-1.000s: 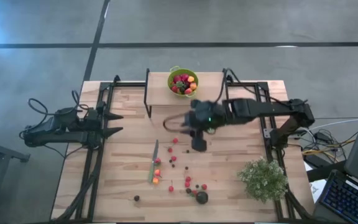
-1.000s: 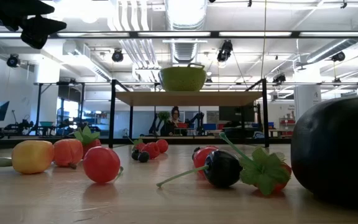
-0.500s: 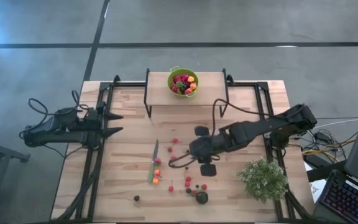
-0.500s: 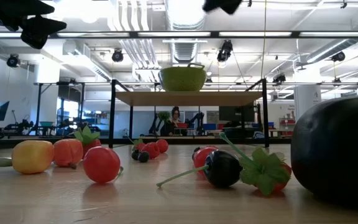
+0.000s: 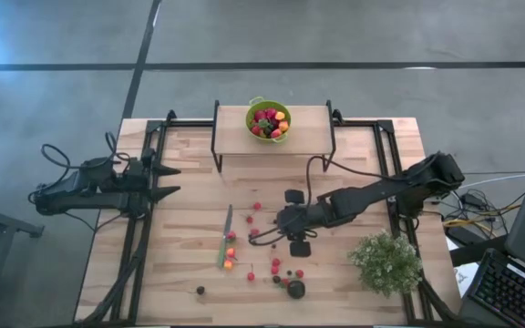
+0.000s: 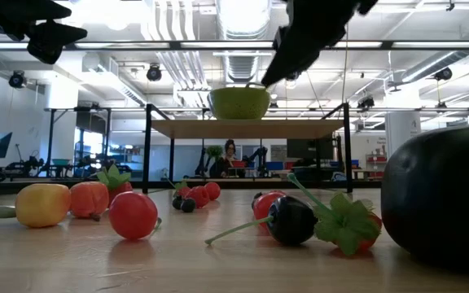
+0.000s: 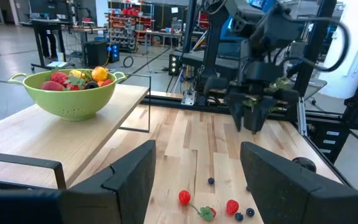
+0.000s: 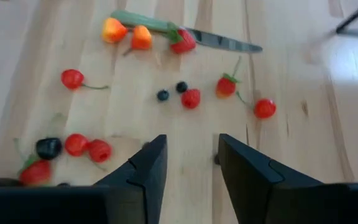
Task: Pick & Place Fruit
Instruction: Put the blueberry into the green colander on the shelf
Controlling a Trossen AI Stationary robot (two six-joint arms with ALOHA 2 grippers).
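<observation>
Pale wooden slatted desk (image 5: 190, 200) is seen on grey concrete floor. Left hand (image 5: 167, 180) is parked at the left edge, jaws spread and empty. Scattered small red, dark and orange fruit (image 5: 256, 207) lie mid-desk. Right hand (image 5: 272, 228) has been swung down from the green bowl (image 5: 268, 119), now low over them, part-open, nothing gripped; another pick is judged imminent.
</observation>
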